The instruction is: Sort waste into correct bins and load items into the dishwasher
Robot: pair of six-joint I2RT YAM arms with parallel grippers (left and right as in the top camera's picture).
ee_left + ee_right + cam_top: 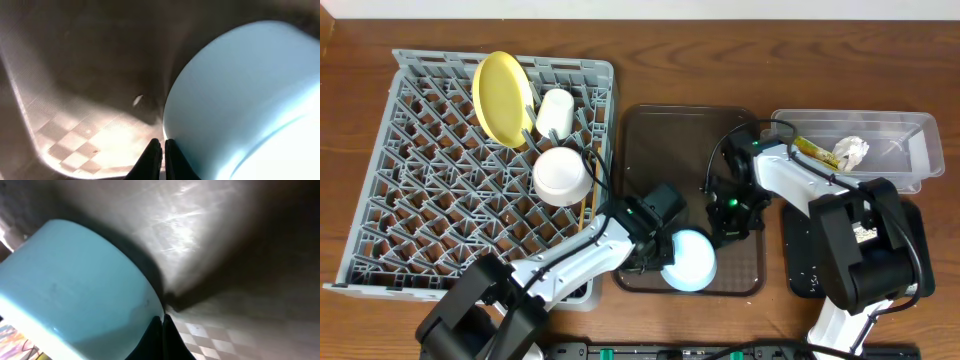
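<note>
Left gripper [162, 147] and right gripper [162, 326] — both closed, empty — are flanking the light blue bowl [688, 262], lower centre, needing a rim grasp for racking

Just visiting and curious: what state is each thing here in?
yellow plate, on edge in the grey rack
white cup, in the grey rack
white bowl, in the grey rack
light blue bowl, on the brown tray
clear tub, holding tissue and wrapper
left gripper, shut, beside the light blue bowl
right gripper, shut, beside the light blue bowl

Lab-style test bench: wooden table [670, 50], grey dish rack [430, 180], brown tray [660, 140].
</note>
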